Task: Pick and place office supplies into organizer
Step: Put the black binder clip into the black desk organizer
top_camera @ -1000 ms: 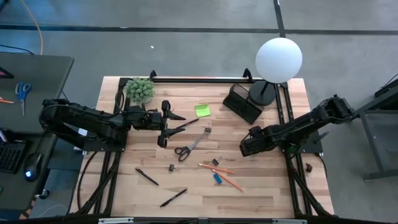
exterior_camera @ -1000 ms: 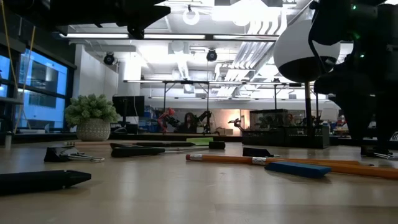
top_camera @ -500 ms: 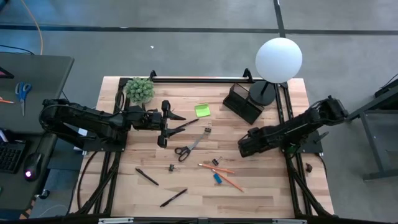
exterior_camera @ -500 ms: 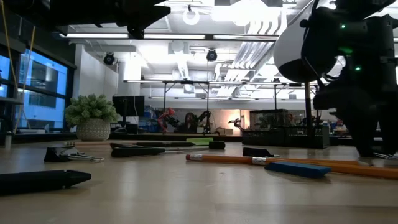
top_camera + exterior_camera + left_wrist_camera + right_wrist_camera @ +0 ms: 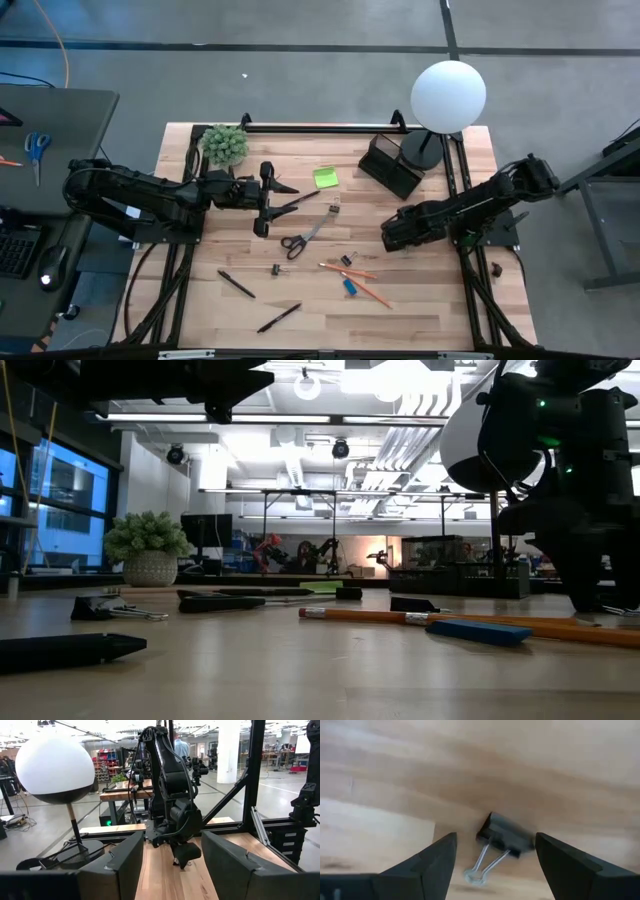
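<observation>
1. Office supplies lie spread out on the wooden worktop [image 5: 420, 300], and the black organizer [image 5: 390, 165] stands near the back, just beside the white ball lamp [image 5: 448, 96].
2. Black-handled scissors [image 5: 300, 238] lie near the middle of the worktop.
3. A lime-green sticky pad [image 5: 325, 178] lies behind them, closer to the little green plant [image 5: 225, 145].
4. Two orange pencils [image 5: 358, 281] and a small blue piece [image 5: 350, 286] lie close together toward the front.
5. Two black pens [image 5: 236, 284] lie near the front edge, well apart from the organizer.
6. The right hand [image 5: 390, 236] is low over the worktop, to the right of the scissors. Its fingers [image 5: 432, 862] are wide apart, with a small dark clip [image 5: 506, 838] on the wood between them. They do not touch the clip.
7. The left hand [image 5: 265, 198] hangs above the worktop, left of the sticky pad. Its fingers [image 5: 125, 865] are apart and hold nothing.
</observation>
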